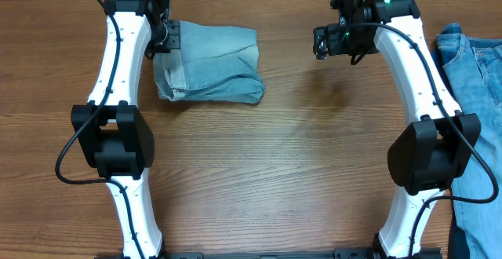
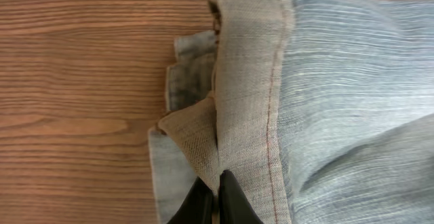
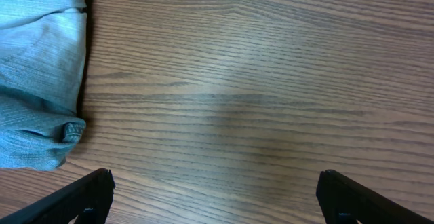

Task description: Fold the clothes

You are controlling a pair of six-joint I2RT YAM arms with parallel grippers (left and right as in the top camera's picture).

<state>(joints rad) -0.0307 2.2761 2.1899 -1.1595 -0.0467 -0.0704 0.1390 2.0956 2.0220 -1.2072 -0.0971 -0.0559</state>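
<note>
Streaky wood-grain table (image 1: 298, 149) spreading wide beneath the shorts (image 1: 216, 63). Far right of the shorts, deeper-blue denim (image 1: 478, 78), rumpled. Shorts themselves: pale, faded, folded into a soft lumpy rectangle, stitched hem turned up. Left gripper (image 2: 215, 200) pinched tight on their left-edge hem fold. Right gripper (image 3: 217, 187) splayed wide, hovering over bare wood right of the shorts.

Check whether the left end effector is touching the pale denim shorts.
Touching. The left wrist view shows the left end effector closed on a folded edge of the shorts, with fabric pinched between its fingers.
</note>
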